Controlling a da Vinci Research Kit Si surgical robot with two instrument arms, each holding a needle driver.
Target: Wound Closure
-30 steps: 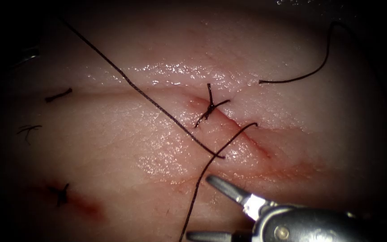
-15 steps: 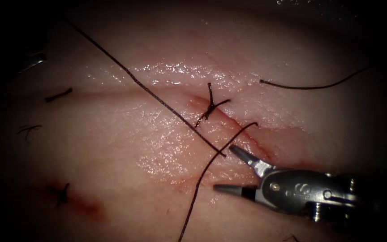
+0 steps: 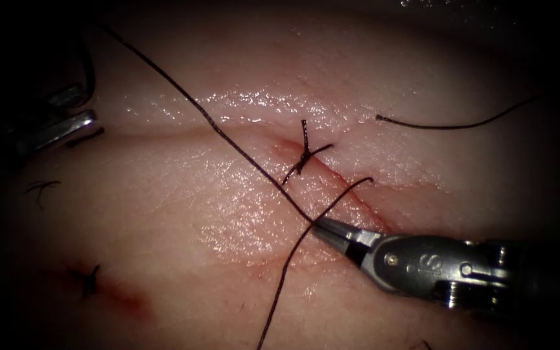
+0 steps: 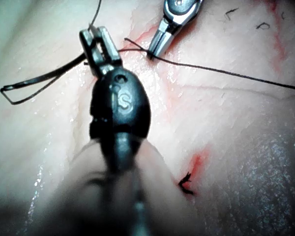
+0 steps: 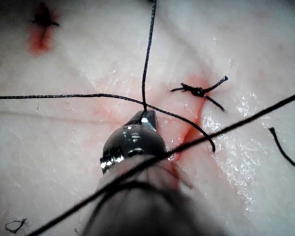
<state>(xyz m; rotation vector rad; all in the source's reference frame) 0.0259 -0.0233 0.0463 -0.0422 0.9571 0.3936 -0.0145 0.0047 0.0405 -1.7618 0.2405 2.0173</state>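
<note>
Since the earlier frames: the right tool point(image 3: 322, 227) has been brought up and leftward from below the cut point(image 3: 351, 194), and its spread jaws have been closed; the left tool point(image 3: 76, 120) has been brought into sight far to the left of the cut.
Right tool: the jaws are pressed together on the thread point(image 3: 228, 139) at its end, just left of the cut's lower stretch, where that strand meets a second strand.
Thread from the pinch: one strand is led up and away to the left of the cut, toward the left tool; its long axis is laid diagonally across the tissue point(image 3: 183, 194). The other strand point(image 3: 286, 272) is arched from the cut and trails downward past the right tool's tip.
Left tool: in the left wrist view its jaws point(image 4: 96, 46) are seen closed on a dark curved wire, judged to be the needle point(image 4: 37, 86), which is held clear of the tissue and not in it; the grip point along the curve cannot be told.
Tied stitch point(image 3: 304, 155): it is set across the cut, just above the pinch.
Loose cut end point(image 3: 448, 123): it is laid well right of the cut.
Key relation: the pinched strand is stretched between the two tools, with the right tool by far the nearer to the cut.
Red fluid point(image 3: 118, 295): a smear is seen around an older stitch well left of the cut.
</note>
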